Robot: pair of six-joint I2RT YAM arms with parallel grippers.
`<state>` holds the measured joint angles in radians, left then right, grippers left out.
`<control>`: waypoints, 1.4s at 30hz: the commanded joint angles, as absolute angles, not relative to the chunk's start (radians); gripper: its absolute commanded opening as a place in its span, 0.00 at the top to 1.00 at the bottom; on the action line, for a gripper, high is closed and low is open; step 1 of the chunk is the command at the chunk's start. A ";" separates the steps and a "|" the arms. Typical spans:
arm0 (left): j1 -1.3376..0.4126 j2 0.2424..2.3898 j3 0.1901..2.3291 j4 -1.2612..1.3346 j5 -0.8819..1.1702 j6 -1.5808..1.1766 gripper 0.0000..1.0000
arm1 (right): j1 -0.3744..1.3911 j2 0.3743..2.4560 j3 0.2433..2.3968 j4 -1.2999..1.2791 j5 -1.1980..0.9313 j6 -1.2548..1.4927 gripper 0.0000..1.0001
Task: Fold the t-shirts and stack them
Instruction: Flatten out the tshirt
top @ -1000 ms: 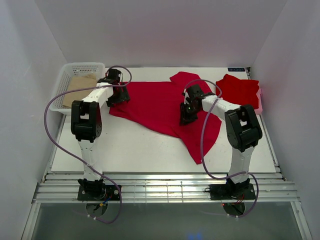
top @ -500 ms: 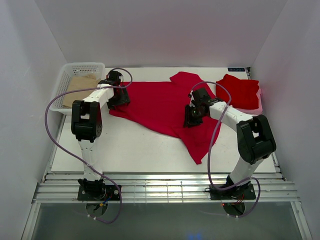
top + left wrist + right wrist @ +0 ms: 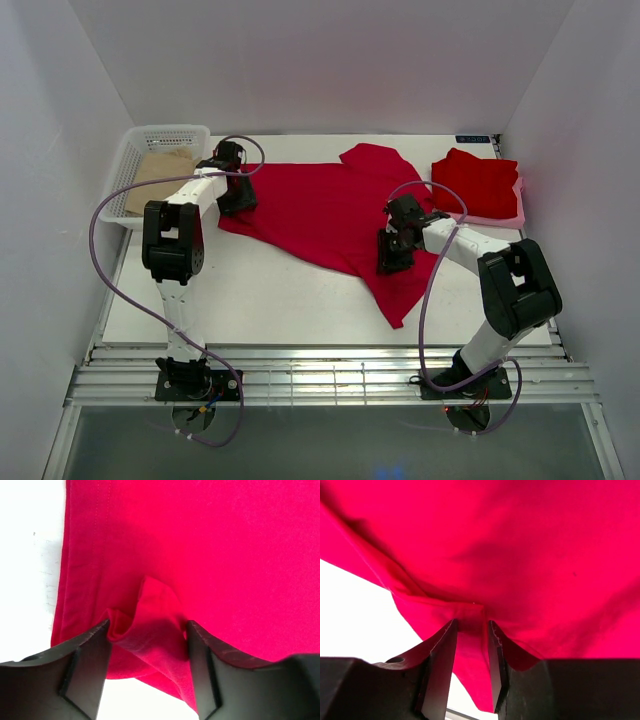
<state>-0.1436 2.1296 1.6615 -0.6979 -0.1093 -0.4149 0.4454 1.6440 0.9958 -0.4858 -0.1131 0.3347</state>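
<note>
One red t-shirt (image 3: 320, 215) lies spread and rumpled across the middle of the table. A second red t-shirt (image 3: 480, 182) rests folded at the back right. My left gripper (image 3: 238, 200) is down on the spread shirt's left edge. Its jaws stand open around a raised fold of red cloth (image 3: 150, 625) that reaches from one finger to the other. My right gripper (image 3: 392, 260) is down on the shirt's right part, fingers part open with a pleat of the cloth (image 3: 472, 630) loose between them.
A white basket (image 3: 150, 135) at the back left holds a tan sheet (image 3: 160, 175). A pale pink piece (image 3: 520, 210) lies under the folded shirt. White walls close in the table on both sides and the back.
My right gripper has slid right and toward the near edge along the shirt. The left gripper stayed in place and its jaws have narrowed around the fold.
</note>
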 commanded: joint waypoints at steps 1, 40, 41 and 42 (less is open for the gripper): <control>-0.150 2.036 1.663 -0.678 -0.095 -0.411 0.37 | 0.449 1.608 0.979 -0.468 -0.103 0.344 0.63; -0.184 1.482 1.026 -0.910 -0.161 -0.502 0.63 | 0.710 1.390 0.773 -0.502 -0.259 0.368 0.92; -0.186 1.483 1.032 -0.928 -0.172 -0.499 0.56 | 0.715 1.384 0.764 -0.503 -0.264 0.368 0.92; -0.184 1.483 1.038 -0.936 -0.192 -0.497 0.38 | 0.722 1.381 0.752 -0.511 -0.262 0.368 0.92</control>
